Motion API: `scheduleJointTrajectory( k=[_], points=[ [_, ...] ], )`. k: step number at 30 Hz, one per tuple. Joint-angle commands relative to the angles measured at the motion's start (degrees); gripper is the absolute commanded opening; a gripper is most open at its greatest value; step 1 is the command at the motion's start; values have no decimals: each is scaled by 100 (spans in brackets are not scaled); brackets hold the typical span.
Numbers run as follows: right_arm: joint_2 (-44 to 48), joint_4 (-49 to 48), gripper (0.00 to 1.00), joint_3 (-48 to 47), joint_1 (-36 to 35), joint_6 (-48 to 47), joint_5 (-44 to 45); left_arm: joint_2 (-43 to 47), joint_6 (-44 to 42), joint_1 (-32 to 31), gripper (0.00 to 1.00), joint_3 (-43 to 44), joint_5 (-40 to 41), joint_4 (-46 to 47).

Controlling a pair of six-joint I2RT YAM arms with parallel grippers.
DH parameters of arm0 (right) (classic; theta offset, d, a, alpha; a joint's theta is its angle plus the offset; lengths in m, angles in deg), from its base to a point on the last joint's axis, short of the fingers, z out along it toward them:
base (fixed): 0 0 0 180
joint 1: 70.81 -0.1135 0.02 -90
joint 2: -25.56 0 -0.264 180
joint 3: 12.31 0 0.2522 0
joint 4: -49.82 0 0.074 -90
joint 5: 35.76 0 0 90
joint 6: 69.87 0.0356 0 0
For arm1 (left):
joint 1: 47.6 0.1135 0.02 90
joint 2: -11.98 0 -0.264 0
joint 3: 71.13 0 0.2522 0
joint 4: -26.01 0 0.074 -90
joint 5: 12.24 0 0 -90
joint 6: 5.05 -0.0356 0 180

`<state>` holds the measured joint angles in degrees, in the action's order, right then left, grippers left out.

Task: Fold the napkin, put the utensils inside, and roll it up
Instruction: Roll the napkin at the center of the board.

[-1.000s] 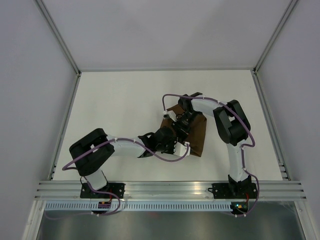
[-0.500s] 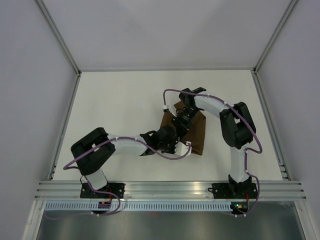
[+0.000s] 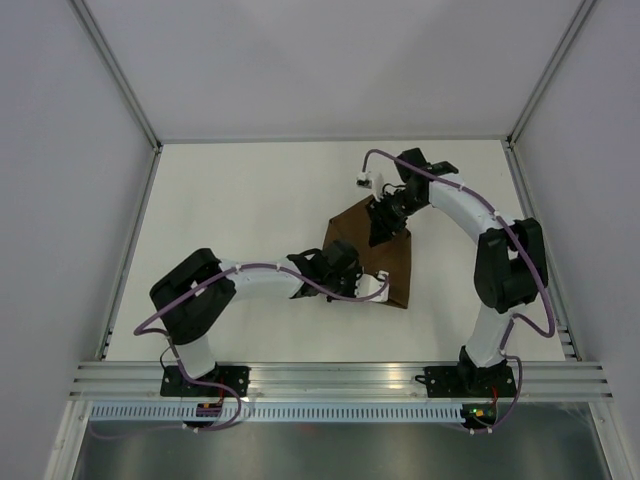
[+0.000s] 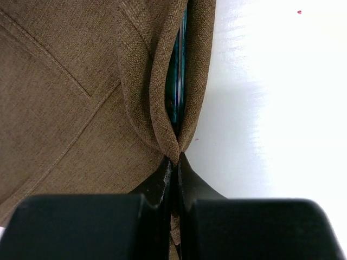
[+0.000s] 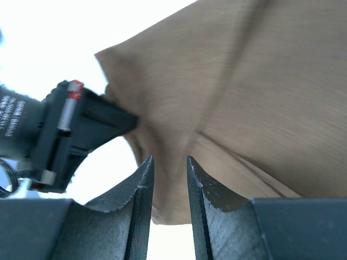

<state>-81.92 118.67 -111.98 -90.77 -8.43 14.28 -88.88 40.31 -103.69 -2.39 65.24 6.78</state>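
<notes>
The dark-brown napkin (image 3: 392, 262) lies folded on the white table, right of centre. My left gripper (image 3: 350, 264) is at its left edge, shut on a pinched fold of the cloth (image 4: 174, 158). Inside that fold, in the left wrist view, the teal handle of the knife (image 4: 176, 92) shows; its blade is hidden. My right gripper (image 3: 381, 230) is over the napkin's far corner, its jaws a little apart and empty above the cloth (image 5: 168, 158). The napkin (image 5: 244, 81) fills the right wrist view, with the left gripper (image 5: 70, 130) at its left edge.
The white table (image 3: 240, 210) is walled by grey panels on three sides. An aluminium rail (image 3: 340, 378) with both arm bases runs along the near edge. Purple cables loop along both arms.
My right gripper has let go and moved from the middle of the napkin toward its far corner, with the arm swung right. My left gripper has closed at the left edge. More of the napkin shows.
</notes>
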Motion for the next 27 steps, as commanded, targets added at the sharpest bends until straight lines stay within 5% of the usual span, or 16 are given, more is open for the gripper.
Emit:
scheduleJointTrajectory(
  k=[1,11,27],
  points=[
    [447,-920,36,197,457,675,287,-197,456,81,2,214,-612,-753],
    [956,-2010,39,1030,2286,739,-626,-601,887,450,2,944,-1393,-1693],
    [3812,-2494,46,3782,2068,-1995,-1225,-1708,1458,1118,2,2296,-2510,-3038]
  ],
)
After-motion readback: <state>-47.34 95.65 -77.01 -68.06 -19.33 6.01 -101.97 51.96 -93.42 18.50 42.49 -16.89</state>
